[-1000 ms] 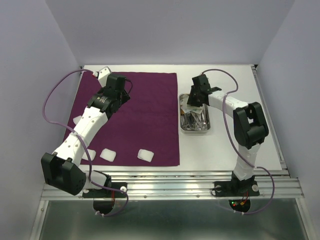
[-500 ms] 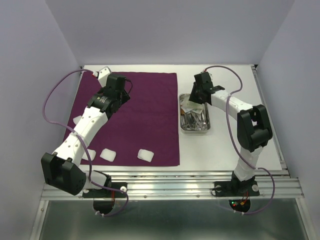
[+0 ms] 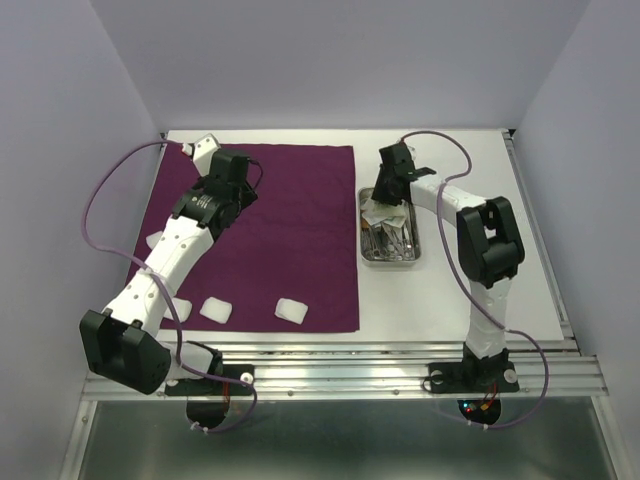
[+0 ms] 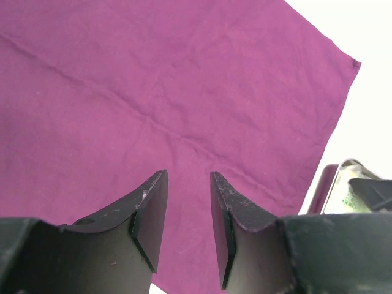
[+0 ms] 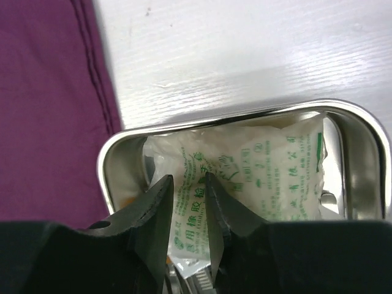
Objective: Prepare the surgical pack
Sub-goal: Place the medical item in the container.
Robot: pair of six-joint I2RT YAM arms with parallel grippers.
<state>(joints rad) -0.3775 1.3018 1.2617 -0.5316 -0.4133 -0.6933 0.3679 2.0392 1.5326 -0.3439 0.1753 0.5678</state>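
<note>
The purple cloth (image 3: pixel 290 240) lies flat on the left of the table, with four white gauze pads (image 3: pixel 292 310) along its near and left edges. My left gripper (image 3: pixel 248 190) hovers over the cloth (image 4: pixel 153 92), open and empty (image 4: pixel 188 174). The steel tray (image 3: pixel 392 258) sits just right of the cloth and holds steel instruments (image 3: pixel 390 240) and a white packet (image 3: pixel 376 213) with green print. My right gripper (image 3: pixel 383 200) is down at the tray's far end, jaws part open (image 5: pixel 185 177) astride the packet (image 5: pixel 269 177). The frames do not show the jaws pinching the packet.
Bare white tabletop (image 3: pixel 470 280) lies right of and beyond the tray. Light walls close in the table on the left, back and right. A metal rail (image 3: pixel 330 370) carrying both arm bases runs along the near edge.
The right arm has swung its elbow and its gripper has shifted slightly left over the tray's far end. The left arm has barely moved. The packet stays in the tray.
</note>
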